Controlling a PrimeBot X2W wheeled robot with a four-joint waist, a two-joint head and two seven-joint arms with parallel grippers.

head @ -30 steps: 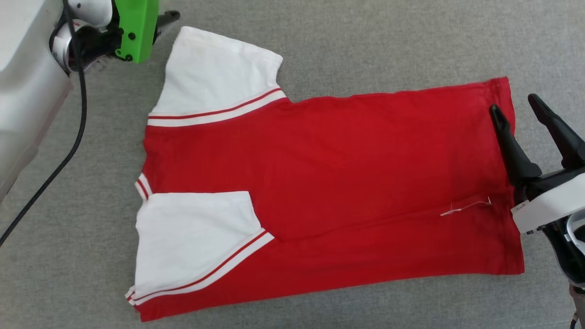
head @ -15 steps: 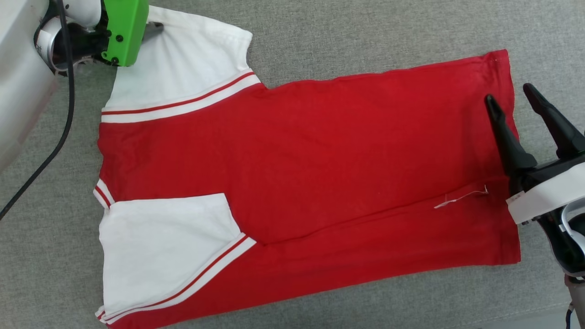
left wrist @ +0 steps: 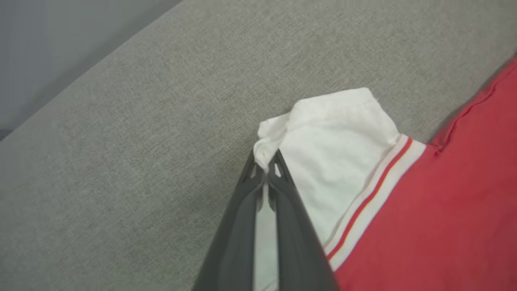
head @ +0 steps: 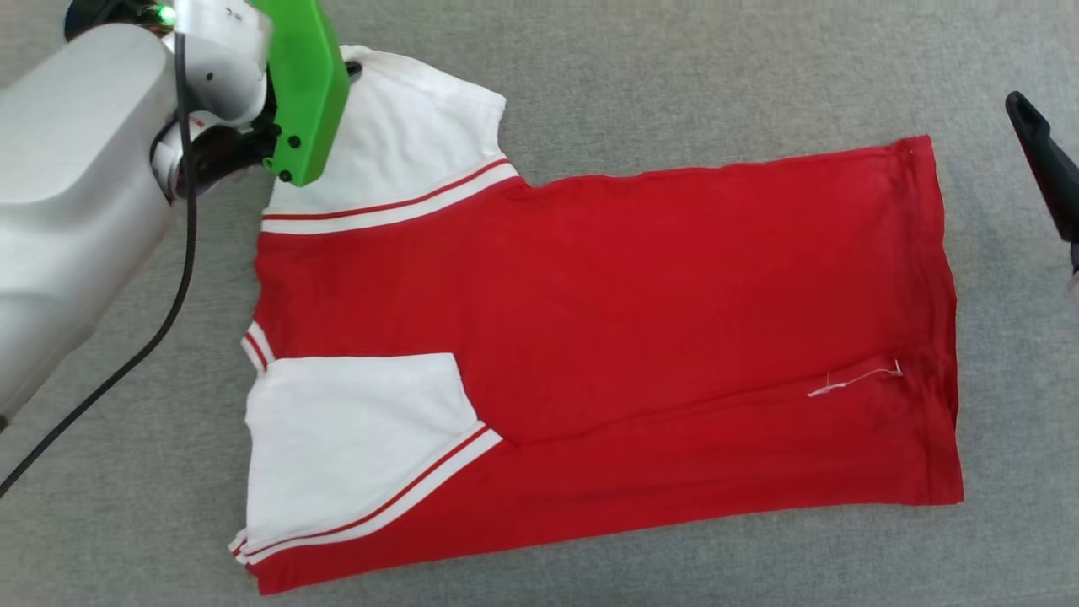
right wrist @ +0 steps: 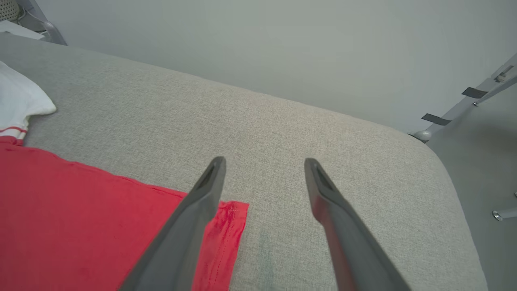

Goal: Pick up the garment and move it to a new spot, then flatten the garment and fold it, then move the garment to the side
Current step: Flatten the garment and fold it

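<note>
The garment (head: 632,295) lies flat on the grey cushion, a red body with white sleeves toward the left. Its near sleeve (head: 354,438) is folded over the red body. My left gripper (head: 352,69) sits at the outer corner of the far sleeve (head: 405,135). In the left wrist view this gripper (left wrist: 265,155) is shut on that white corner, which bunches up at the tips. One finger (head: 1045,169) of my right gripper shows at the right edge, beyond the hem. In the right wrist view the right gripper (right wrist: 262,161) is open over bare cushion beside the hem corner (right wrist: 236,208).
A black cable (head: 126,354) trails down from the left arm over the cushion (head: 674,67). The cushion's rounded corner and floor (right wrist: 484,169) lie to the right in the right wrist view, with a metal bar (right wrist: 464,109) beyond. A loose white thread (head: 851,381) lies near the hem.
My left gripper has reached the far sleeve's corner and closed on it. The right gripper has drawn back off the hem toward the right edge. The head camera has shifted.
</note>
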